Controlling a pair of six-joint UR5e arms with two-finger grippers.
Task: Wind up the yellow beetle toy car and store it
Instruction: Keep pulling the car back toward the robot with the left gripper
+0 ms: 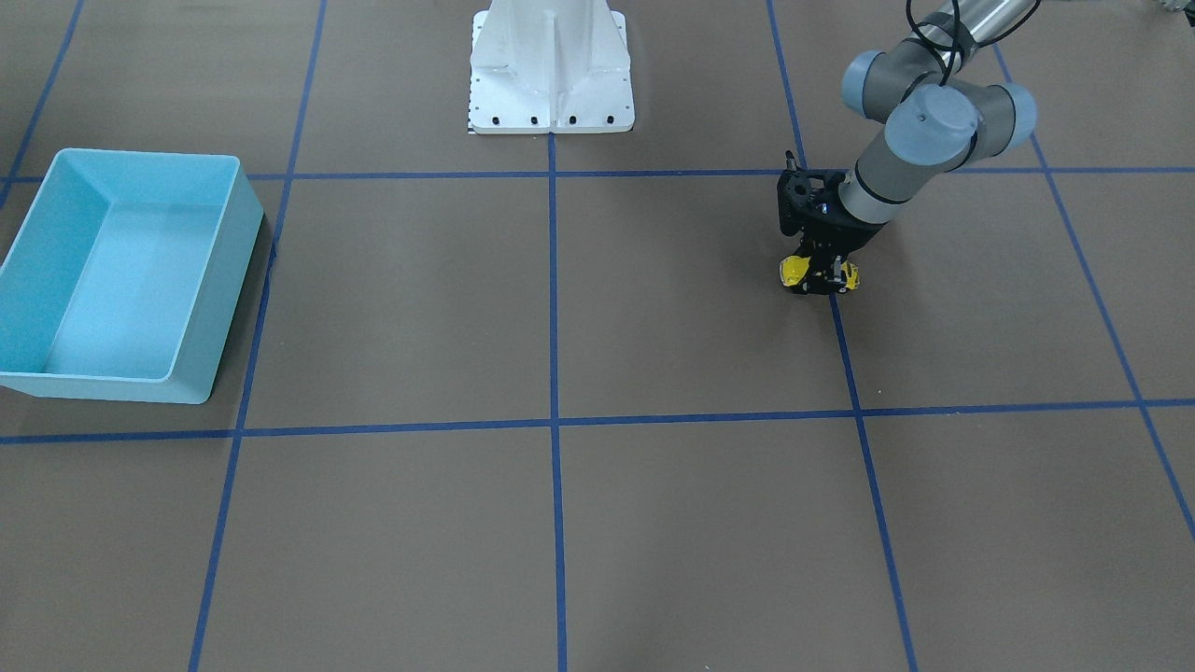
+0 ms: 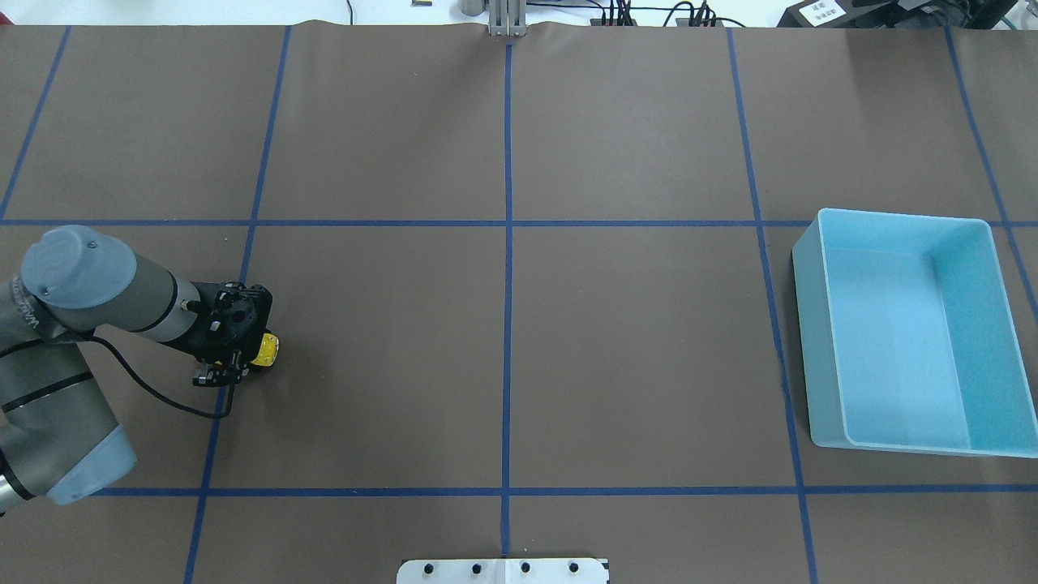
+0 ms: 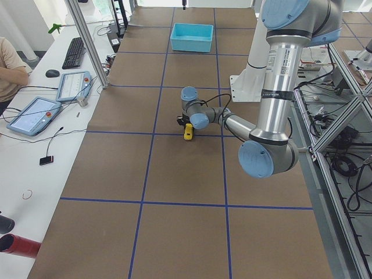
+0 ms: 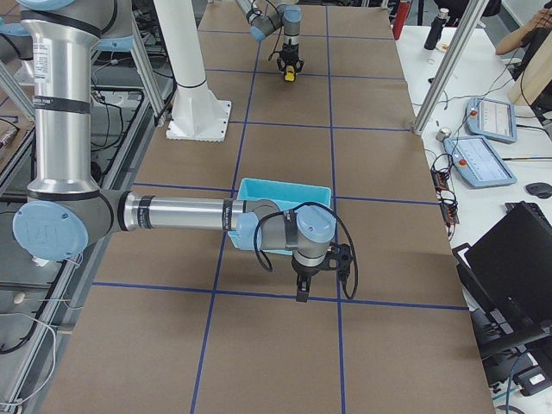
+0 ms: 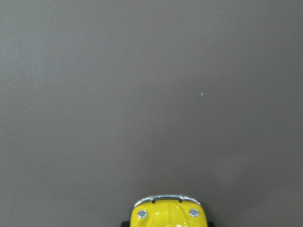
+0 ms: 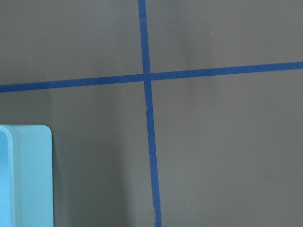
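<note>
The car [image 1: 794,271] is sitting wheels-down on the surface [image 1: 653,327], between the jaws of the left gripper [image 1: 822,280], which seem to be pinching its flanks. Winding is only starting, I'd judge, and storing is all ahead, with the bin [image 1: 229,280] waiting well away from those jaws. The car is looking tiny and glossy yellow, chrome bumper gleaming. The right gripper [image 4: 300,289] is hanging just beyond the bin, and whether its jaws are spread I cannot tell.

Silver-grey arms [image 2: 146,304], pale-blue joint caps [image 2: 77,264], black cable [image 2: 154,395], black left gripper [image 1: 821,277]
</note>
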